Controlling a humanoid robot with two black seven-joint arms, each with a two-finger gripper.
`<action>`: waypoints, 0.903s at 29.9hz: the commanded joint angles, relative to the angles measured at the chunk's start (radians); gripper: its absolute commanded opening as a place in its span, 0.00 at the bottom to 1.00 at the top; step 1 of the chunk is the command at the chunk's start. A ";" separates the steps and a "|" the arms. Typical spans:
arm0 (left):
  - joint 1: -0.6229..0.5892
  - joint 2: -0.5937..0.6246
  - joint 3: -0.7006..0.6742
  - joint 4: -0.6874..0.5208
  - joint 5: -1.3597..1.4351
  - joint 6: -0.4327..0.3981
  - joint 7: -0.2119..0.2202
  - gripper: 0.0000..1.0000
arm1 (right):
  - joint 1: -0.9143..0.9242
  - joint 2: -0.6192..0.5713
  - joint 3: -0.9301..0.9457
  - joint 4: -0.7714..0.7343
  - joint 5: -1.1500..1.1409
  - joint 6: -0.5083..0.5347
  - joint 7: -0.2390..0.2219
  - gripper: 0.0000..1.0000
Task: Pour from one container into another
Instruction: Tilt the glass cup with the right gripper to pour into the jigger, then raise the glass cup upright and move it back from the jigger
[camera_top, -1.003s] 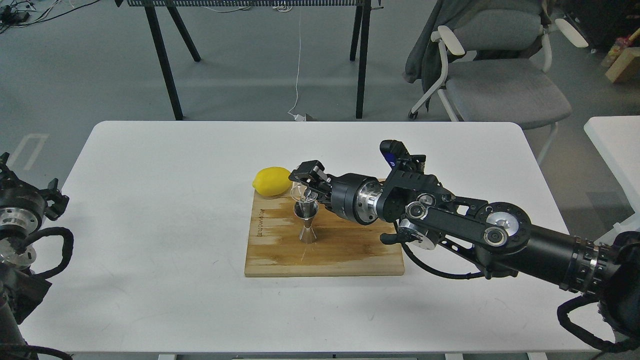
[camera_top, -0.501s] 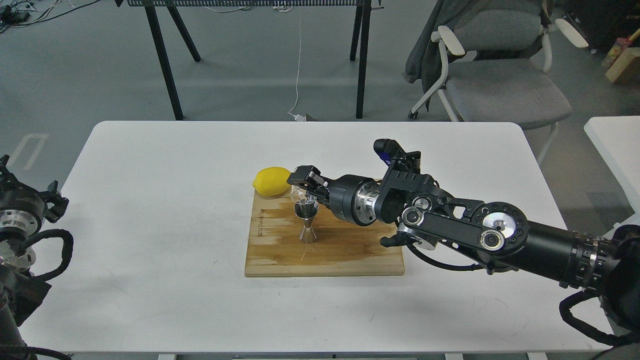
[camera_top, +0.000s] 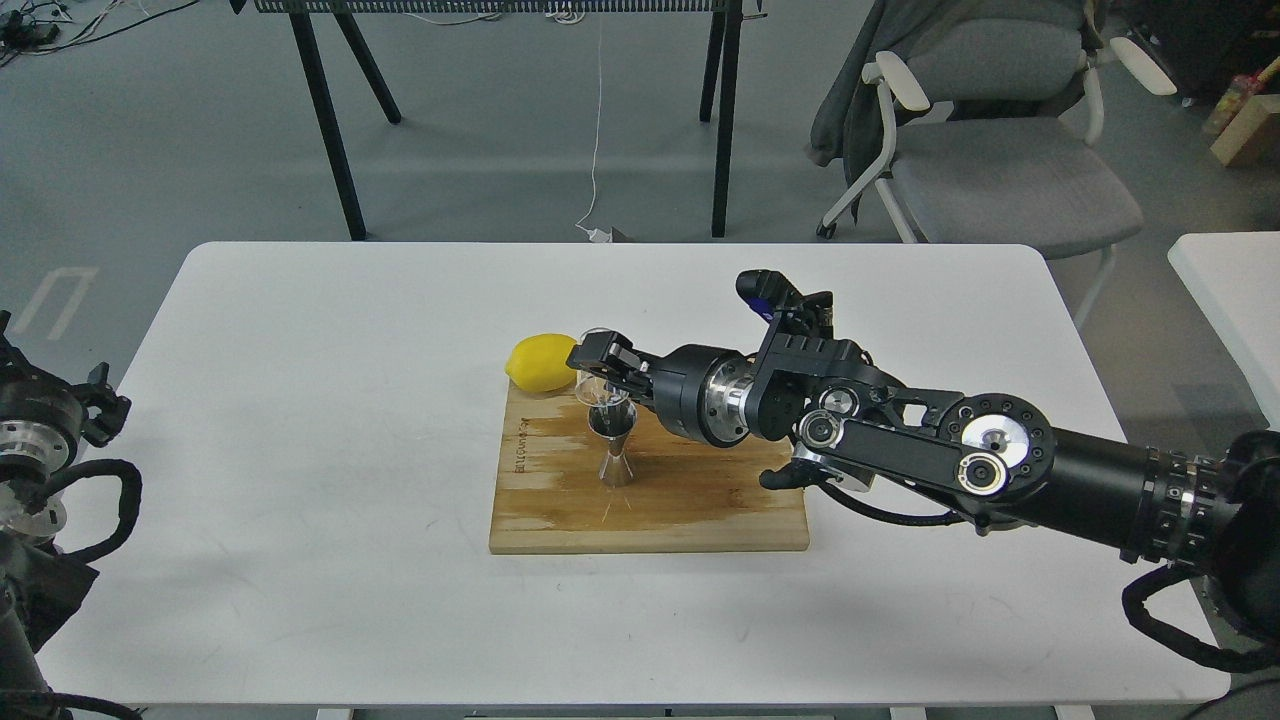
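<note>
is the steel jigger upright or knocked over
Upright: the jigger stands on its base on the cutting board, directly below the glass cup in the right pincer.

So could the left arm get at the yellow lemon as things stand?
Probably not easily. The left arm sits at the table's far left edge, its claw in view. The white tabletop between is bare, but the yellow lemon lies below the right claw holding the clear glass cup.

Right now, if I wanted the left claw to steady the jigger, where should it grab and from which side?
Probably the narrow waist of the steel jigger, approached from the robot's left. It stands upright on the cutting board, and both cones flare away from the waist. The right claw and glass cup crowd its top and right side.
</note>
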 joint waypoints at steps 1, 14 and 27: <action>0.000 0.000 0.000 0.001 -0.005 0.000 0.000 1.00 | 0.010 -0.004 -0.015 0.000 -0.007 -0.001 0.001 0.27; 0.000 -0.001 0.000 0.001 -0.005 0.000 0.000 1.00 | 0.014 -0.027 -0.023 0.026 -0.014 0.032 0.003 0.27; 0.000 -0.001 0.000 0.001 -0.005 0.000 0.000 1.00 | 0.030 -0.034 -0.035 0.026 -0.047 0.033 0.003 0.27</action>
